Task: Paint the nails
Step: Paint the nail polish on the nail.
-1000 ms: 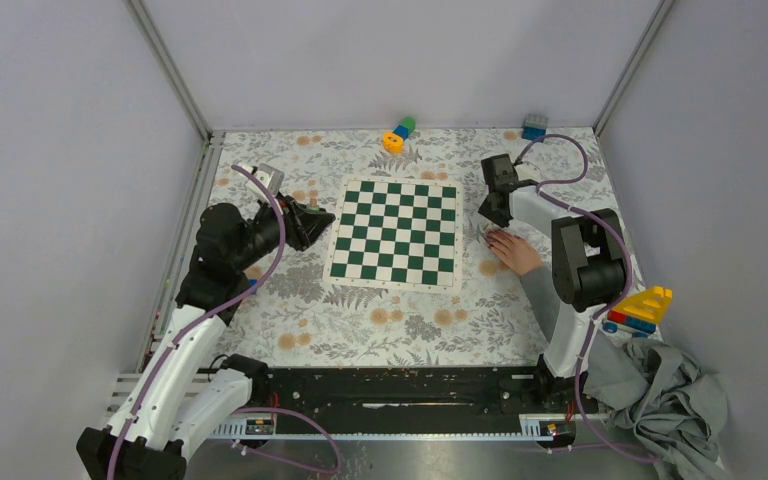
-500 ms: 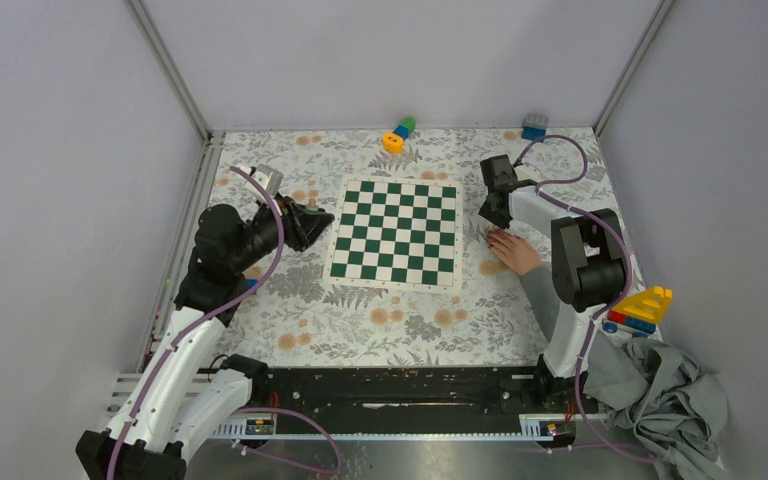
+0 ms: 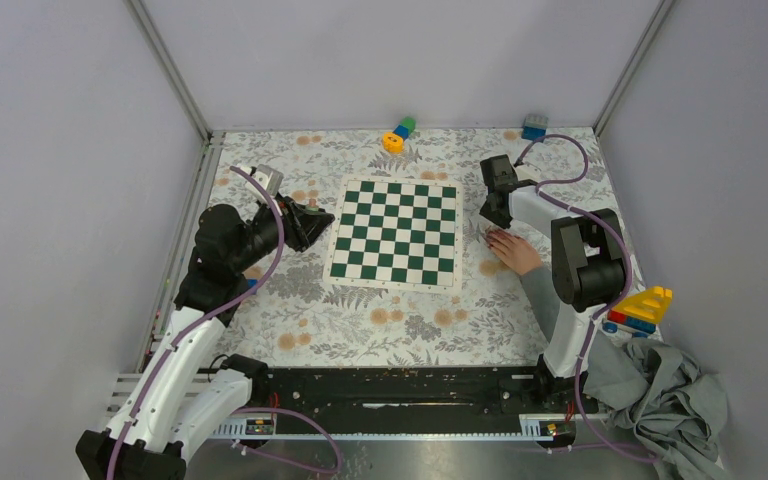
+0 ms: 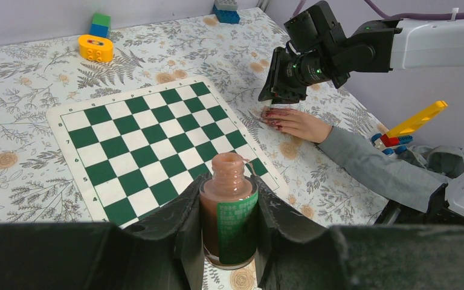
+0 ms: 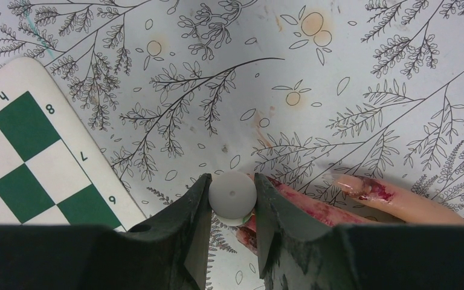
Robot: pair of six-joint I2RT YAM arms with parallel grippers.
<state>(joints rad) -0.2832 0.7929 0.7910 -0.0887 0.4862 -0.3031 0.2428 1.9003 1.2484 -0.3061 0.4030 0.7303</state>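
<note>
A light-skinned hand point(image 3: 513, 251) in a grey sleeve lies flat on the floral tabletop, right of the chessboard point(image 3: 395, 232). Its nails point(image 4: 271, 115) are reddish, and smeared red polish shows on the fingers point(image 5: 314, 208). My right gripper point(image 3: 490, 216) hangs over the fingertips, shut on the round white brush cap point(image 5: 232, 194); the brush below the cap is hidden. Left of the board, my left gripper point(image 3: 316, 220) is shut on an uncapped bottle point(image 4: 229, 211) of pinkish-brown polish with a green label, held upright.
A yellow, blue and green toy point(image 3: 398, 133) and a blue brick point(image 3: 534, 125) lie by the back wall. A yellow, red and blue block stack point(image 3: 640, 308) and a crumpled grey cloth point(image 3: 660, 395) are at the near right. Walls enclose three sides.
</note>
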